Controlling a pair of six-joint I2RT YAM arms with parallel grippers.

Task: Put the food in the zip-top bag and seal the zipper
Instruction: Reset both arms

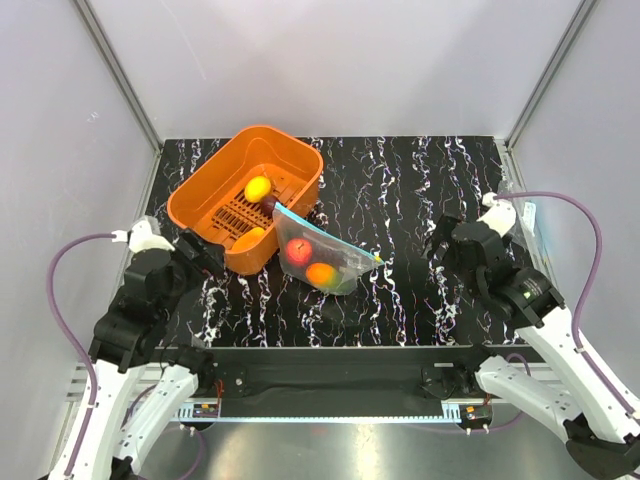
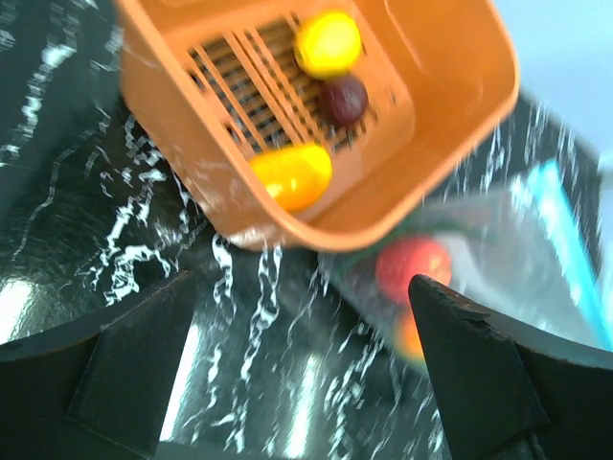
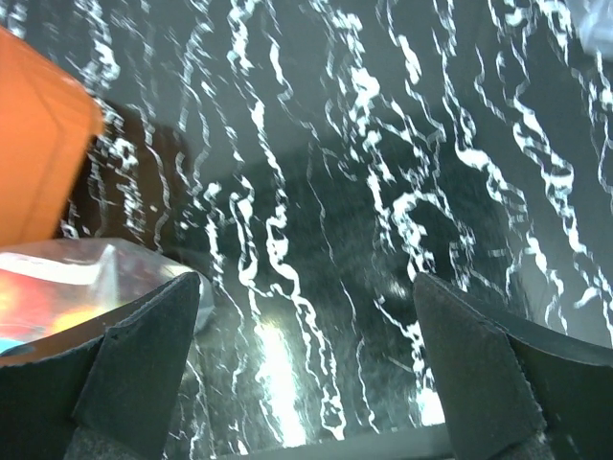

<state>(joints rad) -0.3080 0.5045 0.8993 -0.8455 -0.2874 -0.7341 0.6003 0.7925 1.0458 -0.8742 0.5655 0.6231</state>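
The clear zip-top bag (image 1: 340,262) lies on the table against the orange basket's near right side. Its teal zipper (image 1: 330,235) runs along the upper edge. A red apple (image 1: 298,249) and an orange-green mango (image 1: 321,274) are inside the bag. A yellow lemon (image 1: 258,188), a dark purple round fruit and a yellow-orange oblong piece (image 1: 250,238) lie in the basket. I cannot make out the chive bunch. My left gripper (image 1: 200,250) is open and empty, left of the bag; its view shows the lemon (image 2: 328,43), purple fruit and apple (image 2: 412,268). My right gripper (image 1: 445,245) is open and empty, right of the bag (image 3: 77,287).
The orange slotted basket (image 1: 205,185) stands tilted at the back left and also shows in the left wrist view (image 2: 450,125) and the right wrist view (image 3: 38,144). Grey walls close the table at the back and sides.
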